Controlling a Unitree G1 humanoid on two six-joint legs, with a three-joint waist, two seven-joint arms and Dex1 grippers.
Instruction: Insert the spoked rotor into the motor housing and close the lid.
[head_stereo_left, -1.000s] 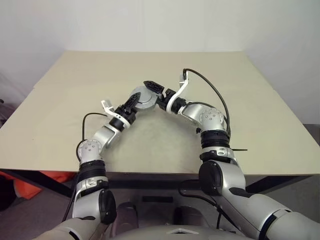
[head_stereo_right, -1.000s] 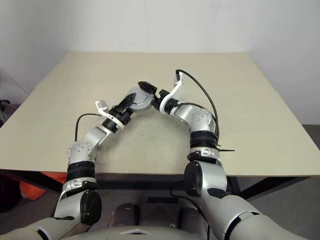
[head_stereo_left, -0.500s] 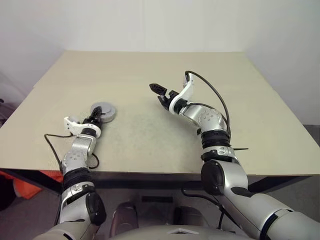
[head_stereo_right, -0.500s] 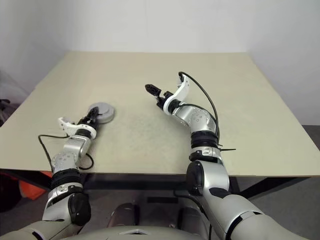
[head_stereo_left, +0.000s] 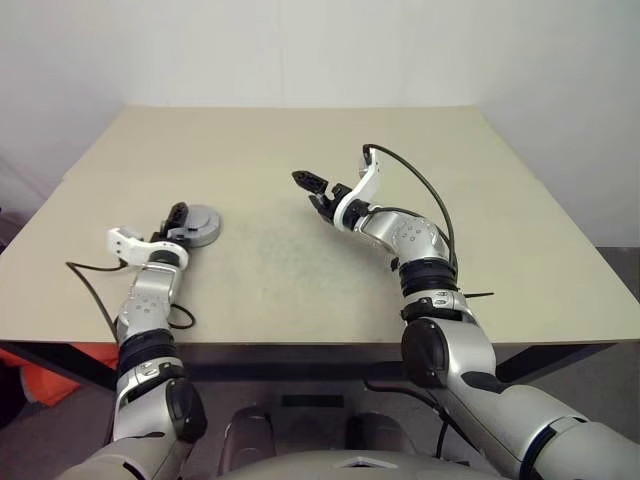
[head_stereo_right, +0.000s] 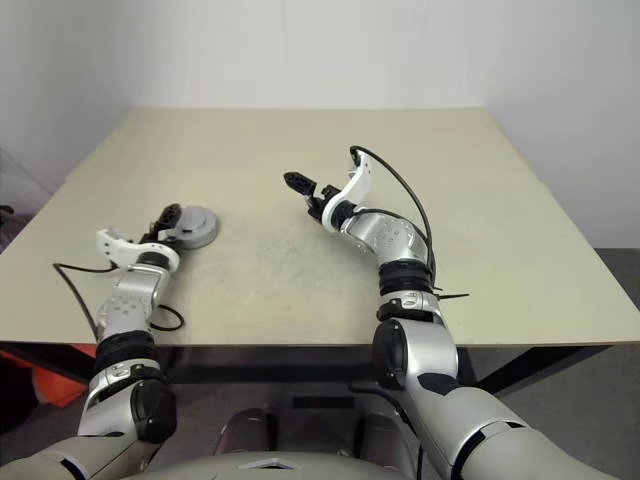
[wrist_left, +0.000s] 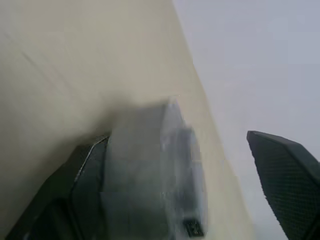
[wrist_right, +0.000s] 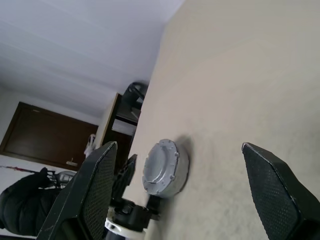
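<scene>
**Grey lidded housing set down at the bench's left side, both hands empty**

Black fingers of the left hand stand spread wide on either side of the motor housing, with nothing clamped between them; in the left wrist view one finger lies close along the housing's side and the other stands well clear. The housing sits flat on the bench, near its left edge, and shows a smooth silver-grey lid on top. The copper windings and the spoked rotor are hidden under that lid, so whether the rotor is seated inside cannot be told.

The right hand hangs above the middle of the bench, well apart from the housing, its fingers fully spread and holding nothing.

By the look of it the work is at or near its end. The risk now lies in the left hand's retreat: the near finger is so close to the housing's wall that a sideways or twisting pull could catch the rim and drag the housing toward the bench edge, or tip the lid loose if it is only resting rather than seated. A straight draw back along the fingers would avoid that.
</scene>
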